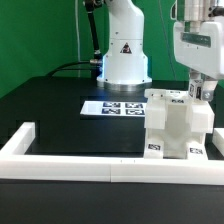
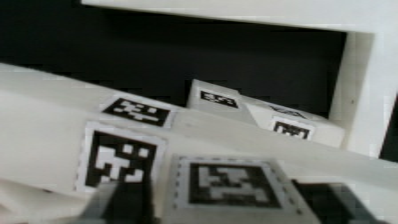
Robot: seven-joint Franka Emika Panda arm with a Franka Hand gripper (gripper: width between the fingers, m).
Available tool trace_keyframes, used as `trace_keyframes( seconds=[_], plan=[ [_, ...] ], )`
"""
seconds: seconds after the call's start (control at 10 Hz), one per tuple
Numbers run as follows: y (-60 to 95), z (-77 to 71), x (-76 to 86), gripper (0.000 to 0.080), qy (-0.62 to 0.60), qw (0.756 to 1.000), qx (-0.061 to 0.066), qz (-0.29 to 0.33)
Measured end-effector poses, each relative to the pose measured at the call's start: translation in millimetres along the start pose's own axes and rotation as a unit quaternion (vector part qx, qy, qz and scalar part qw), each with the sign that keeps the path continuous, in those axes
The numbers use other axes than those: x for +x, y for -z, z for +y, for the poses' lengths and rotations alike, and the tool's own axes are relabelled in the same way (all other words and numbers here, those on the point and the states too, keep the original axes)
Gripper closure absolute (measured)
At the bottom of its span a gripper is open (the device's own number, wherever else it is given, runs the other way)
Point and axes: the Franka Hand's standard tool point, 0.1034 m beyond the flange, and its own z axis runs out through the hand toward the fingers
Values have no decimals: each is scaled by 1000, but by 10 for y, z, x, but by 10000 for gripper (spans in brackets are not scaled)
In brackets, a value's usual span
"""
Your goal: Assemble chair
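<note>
Robotics lab, test cell. White robot arm [image 1: 125, 55] stood on black worktop [image 1: 45, 105]. Green curtain [image 1: 40, 30] hung behind as backdrop. Marker board [image 1: 115, 107] lay flat on worktop near arm base. White rail [image 1: 70, 160] fenced worktop edge. Chair parts [image 1: 178, 125] carried black-and-white tags [image 2: 128, 110]. Cable [image 1: 72, 68] ran behind arm base.

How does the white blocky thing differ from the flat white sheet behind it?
The chair stands tall and blocky; the marker board lies thin and flat. The chair sits by the border rail; the marker board lies nearer the robot's base. Both are white with black square tags.
</note>
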Motion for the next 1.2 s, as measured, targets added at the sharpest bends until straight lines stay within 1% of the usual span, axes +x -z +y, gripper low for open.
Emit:
trace_keyframes(
  seconds=[0.1,0.2,0.3,0.4,0.6,0.8,0.9,1.0,1.1,1.2],
  plan=[
    [0,2,0,298,16,1000,0,0],
    [-1,26,-6,193,27,1000,-10,-3],
    [11,21,-8,193,73,997,-11,-3],
    [13,20,-10,159,133,991,-11,-4],
    [11,21,-29,151,229,973,-11,-5],
    [11,21,-35,150,337,941,-10,-6],
    [11,21,-38,150,363,932,-10,-6],
    [15,16,-28,150,430,903,-11,-4],
    [17,14,-28,150,448,894,-11,-4],
    [17,14,-28,150,489,872,-12,-3]
  ],
)
